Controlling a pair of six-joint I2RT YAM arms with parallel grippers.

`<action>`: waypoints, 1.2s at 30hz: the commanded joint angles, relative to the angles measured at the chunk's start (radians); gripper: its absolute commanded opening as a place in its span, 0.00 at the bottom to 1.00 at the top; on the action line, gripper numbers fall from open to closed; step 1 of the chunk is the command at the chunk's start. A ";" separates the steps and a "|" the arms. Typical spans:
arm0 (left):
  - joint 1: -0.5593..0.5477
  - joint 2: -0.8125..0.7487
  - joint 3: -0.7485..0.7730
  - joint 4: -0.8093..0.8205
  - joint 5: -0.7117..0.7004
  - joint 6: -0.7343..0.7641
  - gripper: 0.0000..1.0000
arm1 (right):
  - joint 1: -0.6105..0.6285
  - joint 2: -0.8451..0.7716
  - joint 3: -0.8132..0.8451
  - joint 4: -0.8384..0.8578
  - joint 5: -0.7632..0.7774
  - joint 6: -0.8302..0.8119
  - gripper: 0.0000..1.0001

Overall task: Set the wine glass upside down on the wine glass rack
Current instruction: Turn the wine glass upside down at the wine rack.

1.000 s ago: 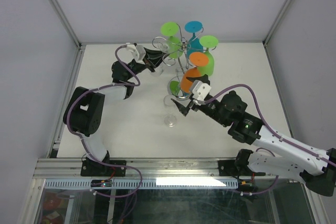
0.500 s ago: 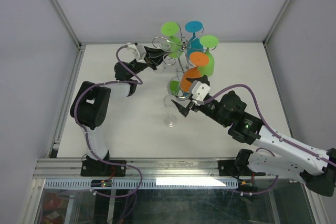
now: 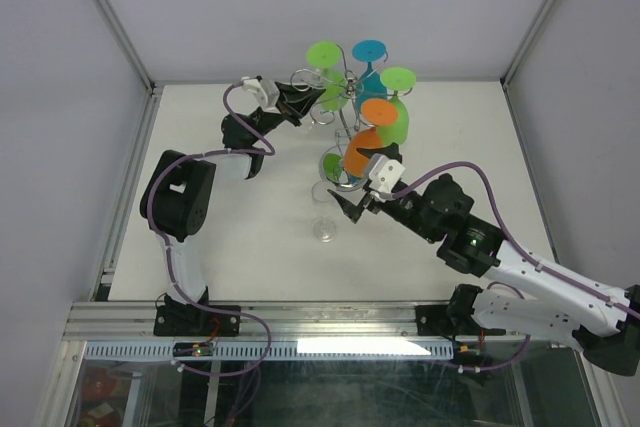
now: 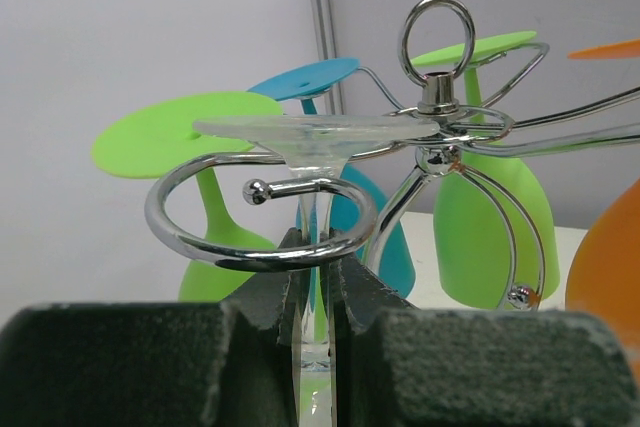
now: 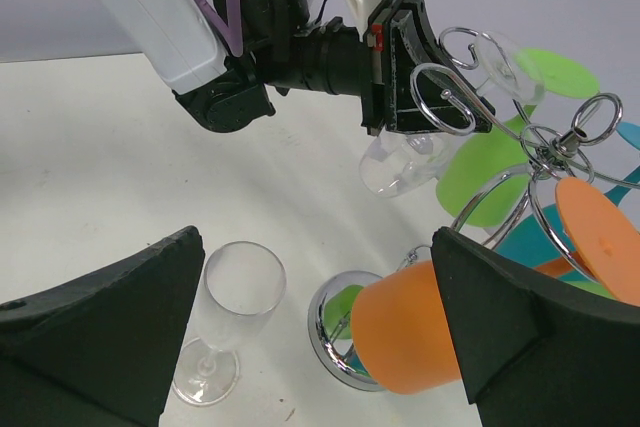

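Note:
A clear wine glass (image 4: 315,132) hangs upside down, foot on top, with my left gripper (image 4: 320,247) shut on its stem. The stem stands inside a curled chrome arm (image 4: 200,242) of the wine glass rack (image 3: 343,107), and the foot sits just above that loop. The right wrist view shows the same glass's bowl (image 5: 400,162) below the left gripper (image 5: 420,77). A second clear wine glass (image 3: 324,224) stands upright on the table (image 5: 235,292). Just beside it my right gripper (image 3: 350,205) is open and empty (image 5: 318,247).
Green (image 3: 325,55), blue (image 3: 368,51) and orange (image 3: 378,113) glasses hang upside down on the rack's other arms. An orange bowl (image 5: 410,332) hangs over the rack's round base (image 5: 335,332). White walls and metal posts enclose the table (image 3: 200,247).
My left gripper has carried the clear glass a little way at the same height, closer in to the rack's arm. The right arm has barely moved.

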 commanded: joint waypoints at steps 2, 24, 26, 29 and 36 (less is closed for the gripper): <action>0.010 -0.007 0.039 0.134 -0.070 0.007 0.00 | 0.000 -0.017 0.008 0.037 0.017 0.005 1.00; 0.042 -0.090 -0.095 0.218 -0.141 -0.017 0.00 | -0.001 0.012 0.010 0.049 -0.018 0.000 1.00; 0.042 -0.094 -0.091 0.218 -0.140 -0.017 0.00 | 0.000 0.014 0.011 0.049 -0.020 0.001 1.00; 0.044 -0.100 -0.084 0.215 -0.139 -0.024 0.00 | -0.001 0.017 0.012 0.050 -0.022 0.001 1.00; 0.048 -0.100 -0.043 0.168 -0.123 -0.009 0.00 | 0.000 0.018 0.013 0.047 -0.025 0.005 1.00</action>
